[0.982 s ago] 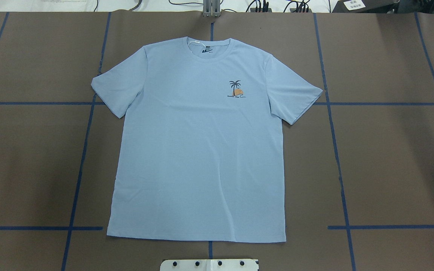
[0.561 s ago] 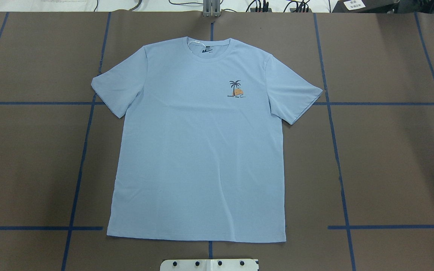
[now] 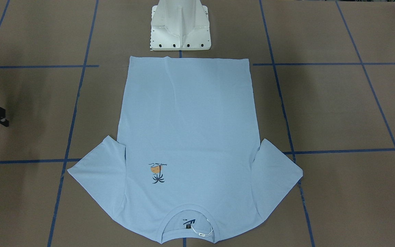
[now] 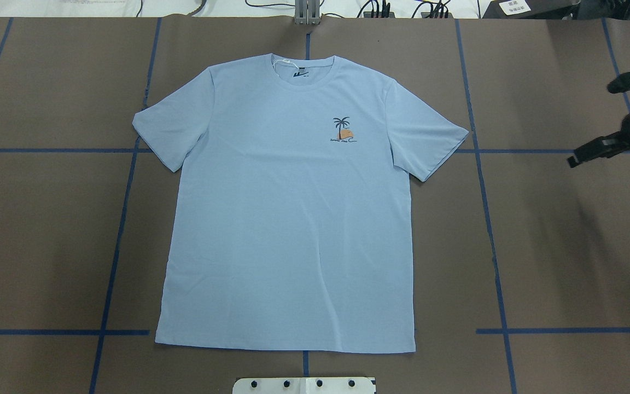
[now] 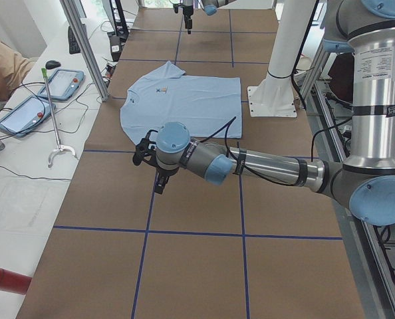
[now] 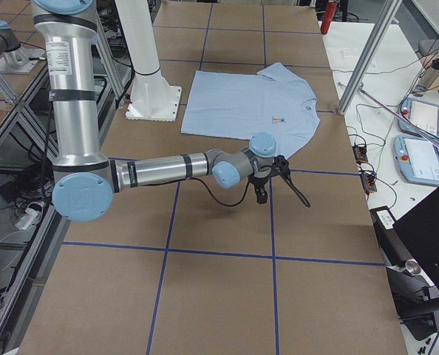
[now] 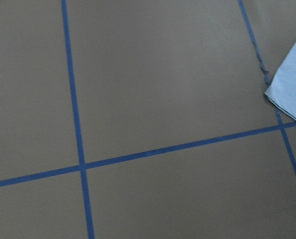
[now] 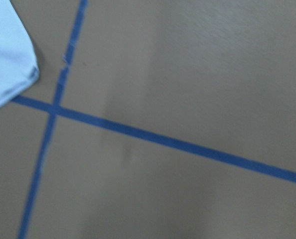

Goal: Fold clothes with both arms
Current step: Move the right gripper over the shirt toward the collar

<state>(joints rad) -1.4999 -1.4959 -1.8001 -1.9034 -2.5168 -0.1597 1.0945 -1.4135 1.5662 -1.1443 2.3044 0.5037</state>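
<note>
The light blue T-shirt (image 4: 293, 219) lies flat and face up in the middle of the table, collar at the far side, with its chest print (image 4: 342, 131) showing. It also shows in the front-facing view (image 3: 187, 137). My right gripper (image 4: 599, 123) hovers over bare table to the right of the shirt's right sleeve (image 4: 430, 137), and its two black fingers look spread apart and empty. My left gripper (image 5: 152, 166) hovers beyond the left sleeve and is outside the overhead view. I cannot tell whether it is open or shut. Each wrist view shows only a sleeve corner (image 7: 292, 89) (image 8: 8, 64).
Brown table cover (image 4: 566, 246) with a blue tape grid. The white pedestal base (image 3: 180, 27) stands at the shirt's hem. Beyond the table's far edge lie tablets (image 5: 64, 83), cables and a metal frame post (image 5: 84, 46); an operator's arm (image 5: 1, 66) shows there.
My right gripper has come into the overhead view from the right edge. The T-shirt has not moved.
</note>
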